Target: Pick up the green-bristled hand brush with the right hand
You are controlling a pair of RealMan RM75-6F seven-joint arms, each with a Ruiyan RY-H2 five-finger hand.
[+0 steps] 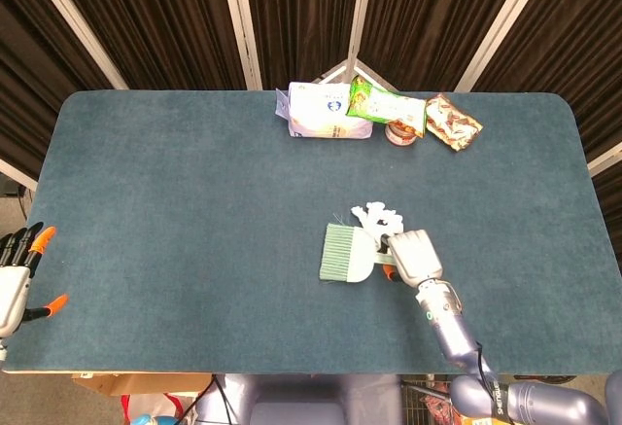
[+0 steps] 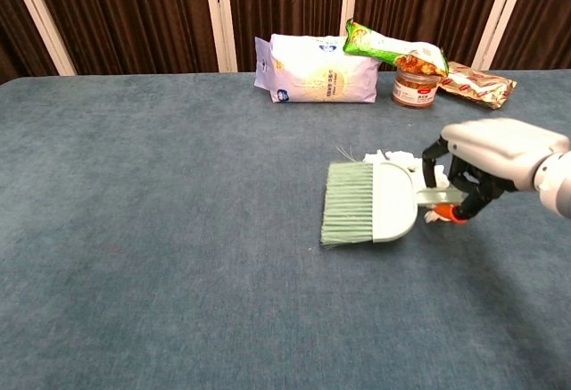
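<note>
The green-bristled hand brush point(image 2: 370, 203) is hanging just off the table, its pale handle getting gripped by the right hand point(image 2: 498, 154). Its mint bristles are fanning out away from the hand, toward the robot's left, head sitting roughly level.

The head view looks steeply down from above the near edge, taking in the whole worktop point(image 1: 146, 201) and curtains behind. The chest view sits low and closer, facing across the worktop toward the curtains. Both share its middle and far packets point(image 2: 312, 69).
</note>
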